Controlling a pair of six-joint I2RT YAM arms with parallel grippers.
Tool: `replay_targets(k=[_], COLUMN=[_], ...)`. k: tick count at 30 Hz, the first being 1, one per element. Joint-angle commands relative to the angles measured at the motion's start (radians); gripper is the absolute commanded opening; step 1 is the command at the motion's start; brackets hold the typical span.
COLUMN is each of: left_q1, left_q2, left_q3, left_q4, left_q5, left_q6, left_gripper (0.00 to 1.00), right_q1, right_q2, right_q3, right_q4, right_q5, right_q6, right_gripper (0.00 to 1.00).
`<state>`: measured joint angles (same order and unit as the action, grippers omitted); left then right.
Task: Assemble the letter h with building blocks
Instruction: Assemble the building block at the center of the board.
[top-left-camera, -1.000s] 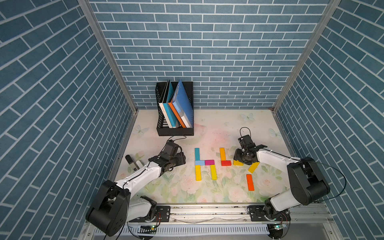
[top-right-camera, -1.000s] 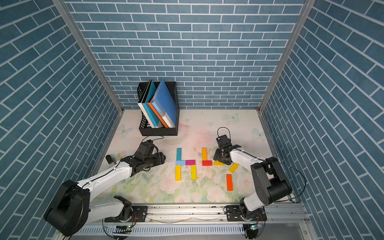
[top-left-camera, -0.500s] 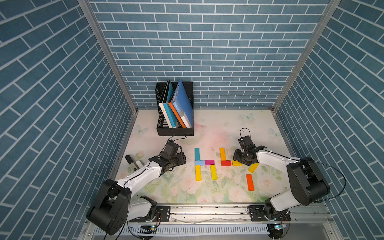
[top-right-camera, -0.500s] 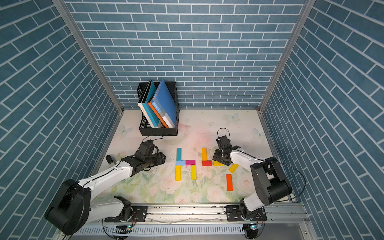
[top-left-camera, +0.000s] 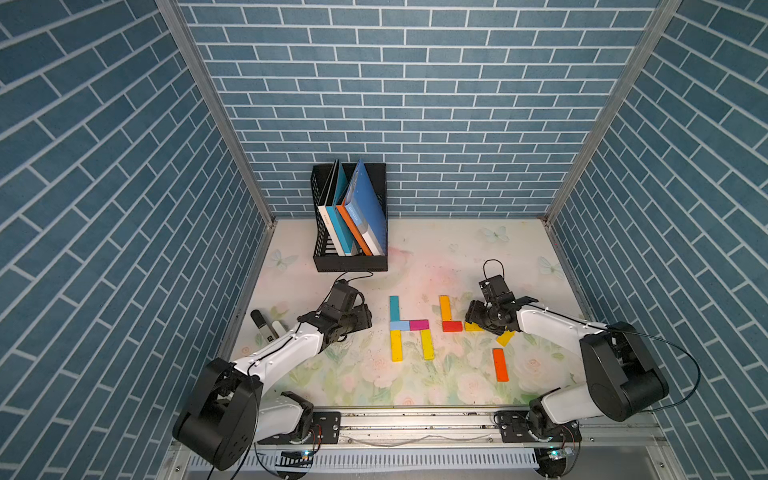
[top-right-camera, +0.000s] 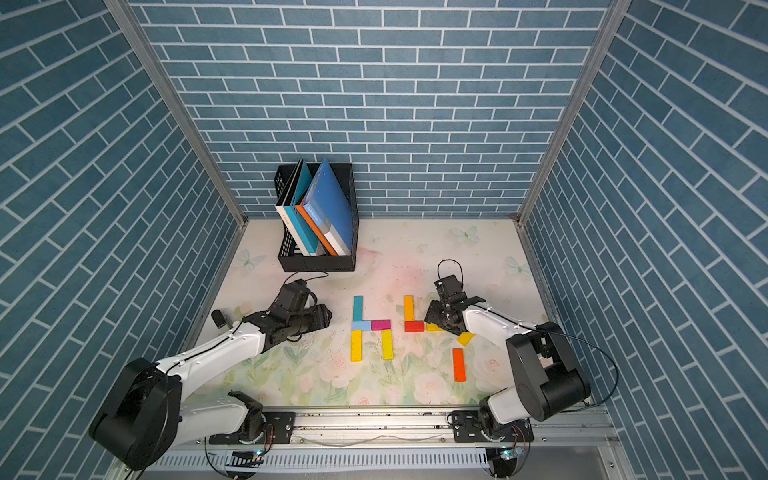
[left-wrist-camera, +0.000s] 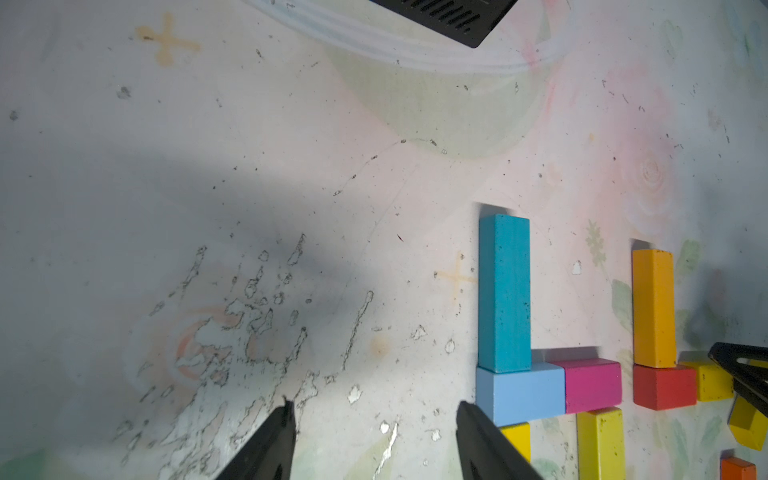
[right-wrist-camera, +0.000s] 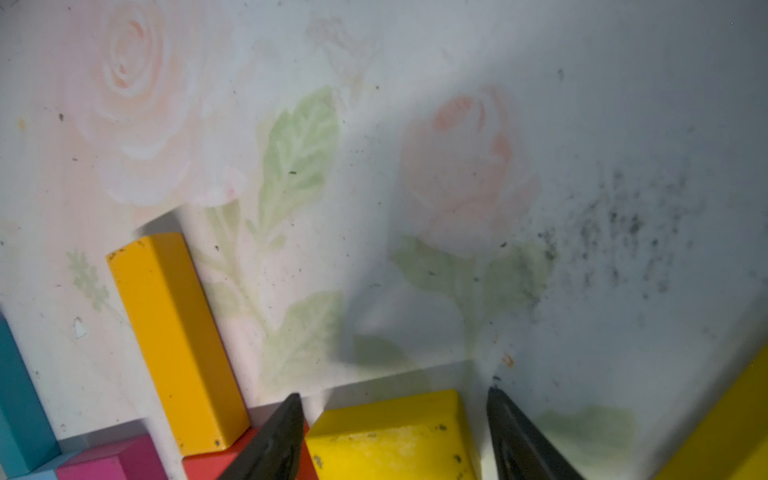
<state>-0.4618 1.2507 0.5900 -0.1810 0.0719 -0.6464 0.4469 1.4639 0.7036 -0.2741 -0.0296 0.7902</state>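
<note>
Right end effector (right-wrist-camera: 394, 392), released, straddles the short yellow block (right-wrist-camera: 386, 444), whose long axis runs toward the right edge of the worktop (top-left-camera: 519, 249). Left end effector (left-wrist-camera: 374, 405), released and empty, is farther off.

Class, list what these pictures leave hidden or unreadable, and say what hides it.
- Short yellow block: the right wrist view's edge cuts it; in both top views the right tool covers part of it.
- Tilted yellow block: part lies under the right arm in both top views.
- Book cover lettering: too small to read.
- Dark object beside the left arm: too small to identify.
</note>
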Motion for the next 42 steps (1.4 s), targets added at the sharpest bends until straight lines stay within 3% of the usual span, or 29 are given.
replay_targets(k=[1, 42], left_q1=[-0.003, -0.004], left_q2=[0.003, 0.006], left_q3=[-0.017, -0.012], left_q4=[0.009, 0.003], left_q5=[0.002, 0.002], left_q6=[0.005, 0.007], left_gripper=[0.67, 0.67], right_q1=[0.006, 0.021], right_q2=[-0.013, 0.011], right_q3=[-0.018, 0.011], right_q4=[0.008, 0.019], right_q5=[-0.025, -0.03], right_q6=[0.035, 0.016], right_gripper=[0.69, 0.67])
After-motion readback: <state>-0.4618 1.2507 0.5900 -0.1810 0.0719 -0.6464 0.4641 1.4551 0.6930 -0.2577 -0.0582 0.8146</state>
